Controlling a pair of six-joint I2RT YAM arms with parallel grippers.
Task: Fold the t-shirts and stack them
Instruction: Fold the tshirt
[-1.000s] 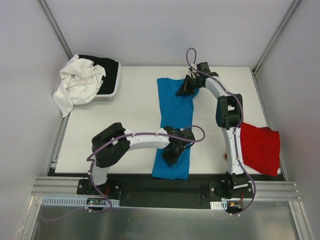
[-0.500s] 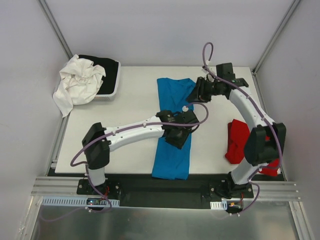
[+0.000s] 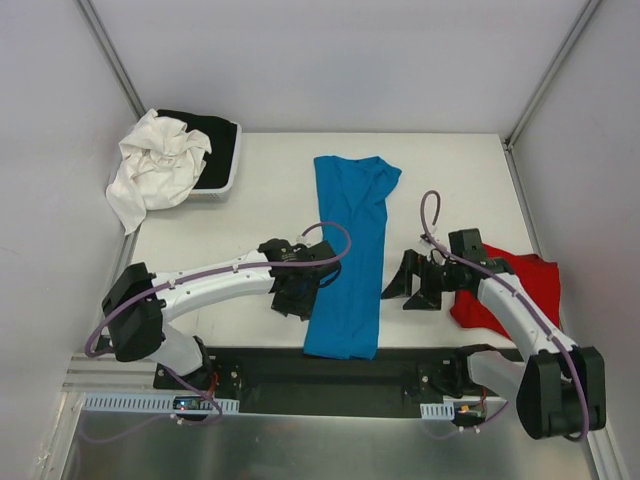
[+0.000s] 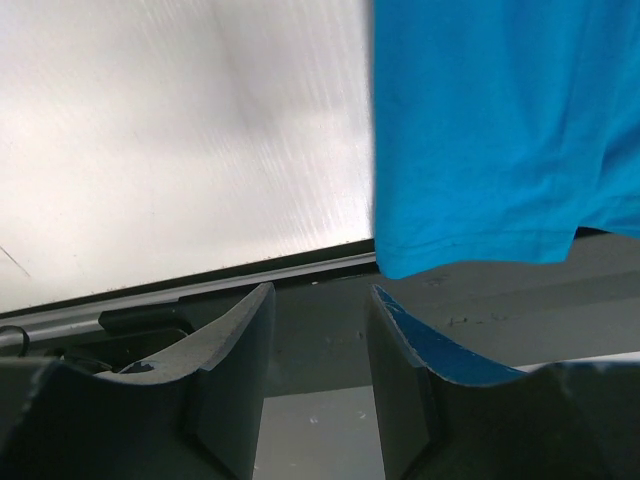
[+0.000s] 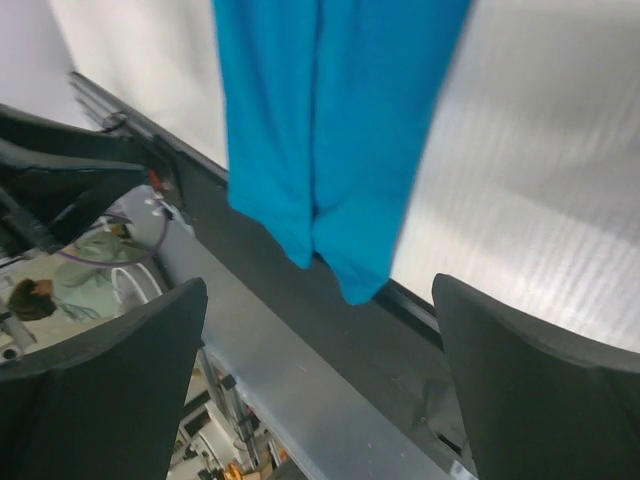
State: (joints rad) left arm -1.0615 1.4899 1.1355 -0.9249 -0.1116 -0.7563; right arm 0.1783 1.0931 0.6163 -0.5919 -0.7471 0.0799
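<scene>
The turquoise-blue t-shirt point(image 3: 350, 255) lies as a long narrow strip down the middle of the table, its hem hanging over the front edge. The red t-shirt point(image 3: 520, 290) lies crumpled at the right edge. My left gripper point(image 3: 293, 295) hovers just left of the blue strip's lower part. Its jaws stand partly open and hold nothing point(image 4: 320, 340), with the blue hem point(image 4: 500, 130) up to the right. My right gripper point(image 3: 410, 285) is between the two shirts, wide open and empty point(image 5: 320, 380), and looks at the blue shirt point(image 5: 330, 120).
A white basket point(image 3: 232, 170) at the back left holds a black cloth point(image 3: 215, 140), with a white cloth point(image 3: 160, 165) spilling over its left side. A black strip and metal rail point(image 3: 330, 375) run along the table's front edge. Walls close in on both sides.
Both grippers have opened and left the blue shirt. The left arm has drawn back to the strip's left side. The right arm has swung from the far end to near the red shirt.
</scene>
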